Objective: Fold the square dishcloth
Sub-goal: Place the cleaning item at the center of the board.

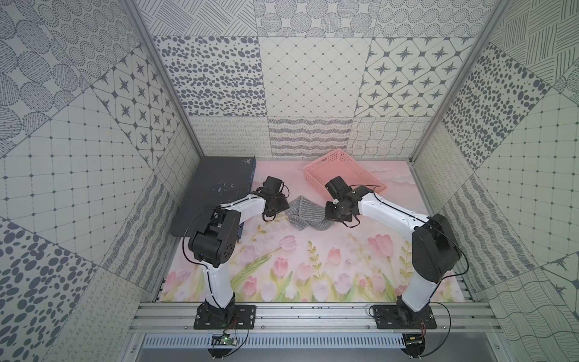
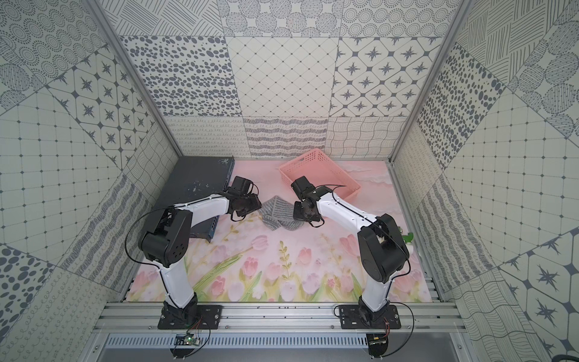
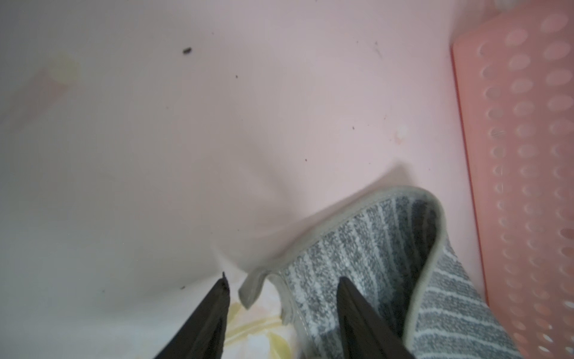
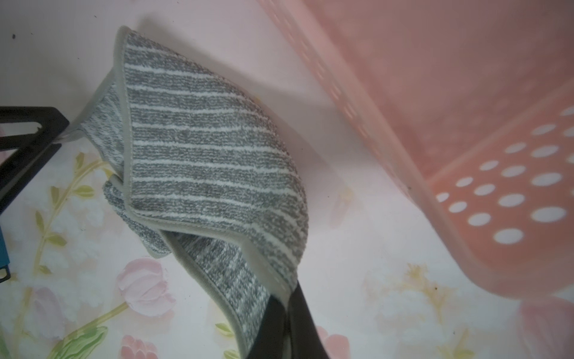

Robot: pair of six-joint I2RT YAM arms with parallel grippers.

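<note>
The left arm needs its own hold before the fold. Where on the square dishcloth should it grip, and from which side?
On the square dishcloth, likely the curled hemmed corner nearest the left gripper, approached from the robot's left, open jaws straddling its edge. That corner curls up off the mat, while the right gripper is shut on the opposite end.

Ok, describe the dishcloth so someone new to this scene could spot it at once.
Start at the flowered pink mat covering the table, then the pink perforated basket at its far side. Just in front of that basket, the right claw pinches the dishcloth: the only soft item, grey with thin whitish stripes, partly doubled over.
</note>
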